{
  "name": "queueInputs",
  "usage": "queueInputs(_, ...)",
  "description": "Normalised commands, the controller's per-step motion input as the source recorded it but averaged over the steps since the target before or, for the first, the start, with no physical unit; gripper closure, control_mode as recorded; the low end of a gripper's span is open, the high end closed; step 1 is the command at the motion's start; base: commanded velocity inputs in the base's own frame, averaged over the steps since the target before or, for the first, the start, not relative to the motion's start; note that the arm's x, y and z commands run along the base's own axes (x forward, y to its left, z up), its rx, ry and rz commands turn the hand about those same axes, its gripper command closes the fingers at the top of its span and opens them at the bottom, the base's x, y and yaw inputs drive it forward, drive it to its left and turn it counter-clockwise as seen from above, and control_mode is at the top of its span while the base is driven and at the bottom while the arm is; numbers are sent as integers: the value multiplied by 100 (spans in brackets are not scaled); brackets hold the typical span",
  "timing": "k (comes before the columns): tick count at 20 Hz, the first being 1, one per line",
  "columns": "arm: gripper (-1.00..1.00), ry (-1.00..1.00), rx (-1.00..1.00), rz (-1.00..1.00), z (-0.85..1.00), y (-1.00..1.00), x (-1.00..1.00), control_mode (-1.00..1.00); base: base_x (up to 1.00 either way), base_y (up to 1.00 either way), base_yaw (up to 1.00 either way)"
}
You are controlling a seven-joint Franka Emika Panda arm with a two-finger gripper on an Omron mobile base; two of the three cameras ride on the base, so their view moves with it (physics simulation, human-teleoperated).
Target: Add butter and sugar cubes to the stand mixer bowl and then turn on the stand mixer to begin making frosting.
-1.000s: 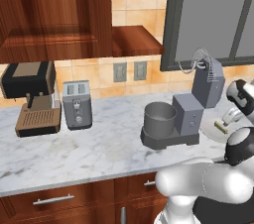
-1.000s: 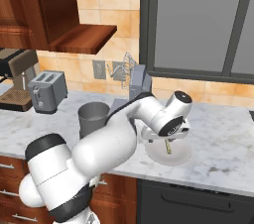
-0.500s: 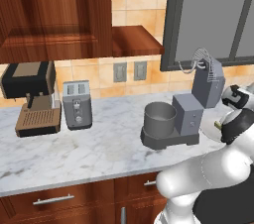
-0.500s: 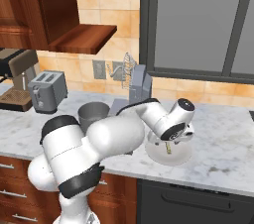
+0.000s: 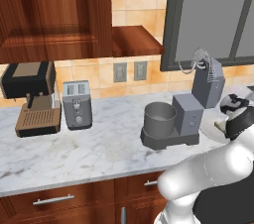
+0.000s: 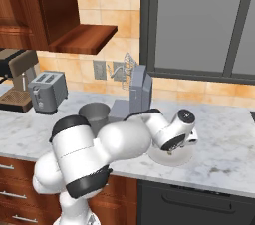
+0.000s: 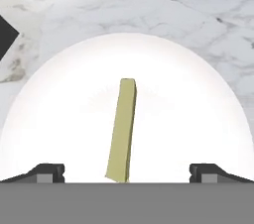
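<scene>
Butter (image 7: 122, 130) lies alone on the white plate (image 7: 198, 119), centred between your gripper (image 7: 127, 172)'s spread fingers and right of the stand mixer (image 5: 196, 106). Close off-centre and you risk skidding the slim stick across the plate.

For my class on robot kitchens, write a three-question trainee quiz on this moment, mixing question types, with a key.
1. True or false: the pale yellow-olive butter stick lies on the round white plate.
2. The gripper jaws are: A) shut on the butter, B) open, one at either side of the butter, C) shut on a whisk.
3. Fill in: the grey metal cylindrical bowl sits on the base of the slate-grey ____, left of the plate in the left base view.

Key: 1 true; 2 B; 3 stand mixer.
</scene>
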Motion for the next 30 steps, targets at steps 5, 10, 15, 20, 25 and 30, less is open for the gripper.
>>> queueInputs(5, -100, 5, 3, 0, -33, -22, 2, -100, 0, 0, 0)
queueInputs(10, -100, 6, 9, 0, -27, -10, 0, -100, 0, 0, 0)
queueInputs(15, 100, 9, 7, 0, -41, 0, 3, -100, 0, 0, 0)
queueInputs(20, 100, 2, 8, 0, -26, 0, 21, -100, 0, 0, 0)
queueInputs(25, 100, 0, 9, 0, -8, 7, 4, -100, 0, 0, 0)
queueInputs(30, 100, -1, 13, 0, 24, 4, -2, -100, 0, 0, 0)
